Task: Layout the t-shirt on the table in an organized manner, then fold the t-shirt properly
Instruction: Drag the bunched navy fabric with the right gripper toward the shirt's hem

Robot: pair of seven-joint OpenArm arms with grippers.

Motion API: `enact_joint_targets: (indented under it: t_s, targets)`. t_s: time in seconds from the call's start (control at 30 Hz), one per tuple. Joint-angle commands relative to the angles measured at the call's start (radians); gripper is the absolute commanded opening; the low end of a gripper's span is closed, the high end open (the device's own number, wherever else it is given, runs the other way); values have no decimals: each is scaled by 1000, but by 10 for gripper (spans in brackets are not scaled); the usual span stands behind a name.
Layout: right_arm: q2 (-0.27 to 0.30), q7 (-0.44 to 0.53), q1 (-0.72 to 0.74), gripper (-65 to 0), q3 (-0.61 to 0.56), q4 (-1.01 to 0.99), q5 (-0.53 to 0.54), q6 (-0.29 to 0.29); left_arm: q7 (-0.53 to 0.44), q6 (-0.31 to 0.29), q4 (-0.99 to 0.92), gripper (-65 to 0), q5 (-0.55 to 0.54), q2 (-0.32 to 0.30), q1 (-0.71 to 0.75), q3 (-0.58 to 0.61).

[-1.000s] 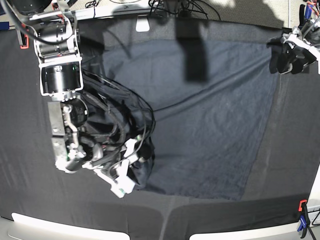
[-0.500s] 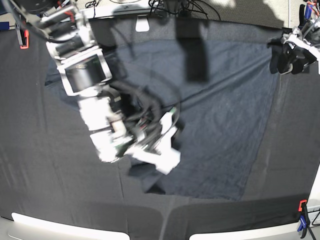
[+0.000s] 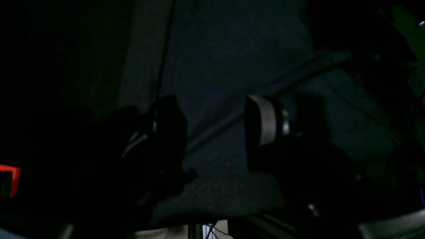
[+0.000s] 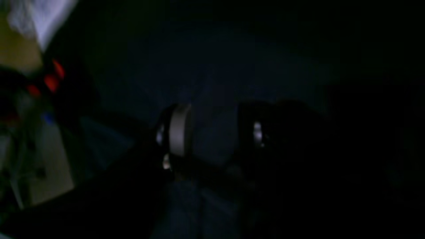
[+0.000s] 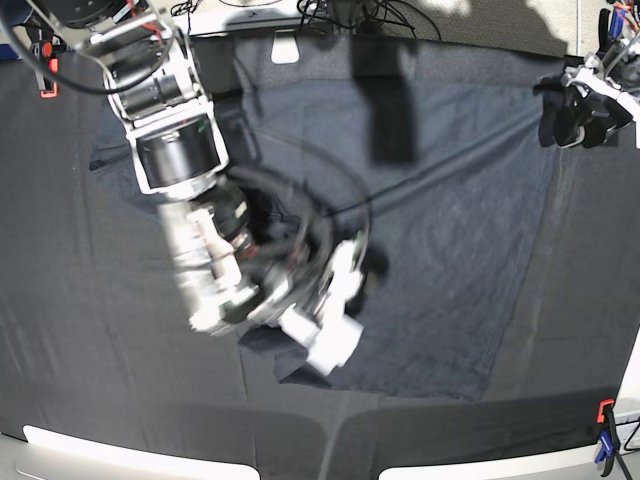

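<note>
Fabric covers most of what I can see: the t-shirt point(image 5: 440, 250) lies spread across the middle and right of the table point(image 5: 60, 330), dark charcoal against the blacker cloth, with long creases running from its far right corner towards the centre. Its near left part is bunched up under my right arm rather than flat.

My right gripper point(image 5: 335, 300) sits over that bunched edge, near the middle of the table and a little to the near side. From the wrist camera I see its fingers point(image 4: 179, 134) standing partly apart with dark fabric showing between them, but the picture is too dim and blurred for me to tell whether they pinch the shirt.

My left gripper point(image 5: 585, 110) is at the far right corner of the table, right at the shirt's far right corner. In its wrist view the fingers point(image 3: 262, 121) are partly apart, with a raised crease of the shirt running through the gap and nothing pressed between them.

A red clamp point(image 5: 605, 412) and a blue clamp point(image 5: 603, 452) sit at the near right corner. No container is in sight.
</note>
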Motion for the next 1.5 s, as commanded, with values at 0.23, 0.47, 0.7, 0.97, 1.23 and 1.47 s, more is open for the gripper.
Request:
enact_joint_targets:
  t_s: [0.23, 0.47, 0.7, 0.97, 1.23, 1.47]
  targets:
    - [100, -105, 5, -429, 259, 34, 138, 17, -27, -6, 16, -354, -24, -12, 3, -6]
    - [201, -100, -46, -429, 296, -25, 141, 17, -27, -6, 16, -354, -24, -11, 3, -6]
    - [198, 43, -44, -429, 332, -245, 138, 17, -27, -6, 16, -354, -24, -11, 3, -6]
    - [143, 87, -19, -429, 332, -336, 142, 17, -27, -6, 16, -354, -24, -11, 3, -6]
    - [56, 109, -8, -433, 332, -336, 111, 17, -27, -6, 16, -354, -23, -12, 3, -6]
    - [46, 209, -2, -648, 332, -335, 76, 17, -27, -6, 16, -354, -23, -11, 3, -6]
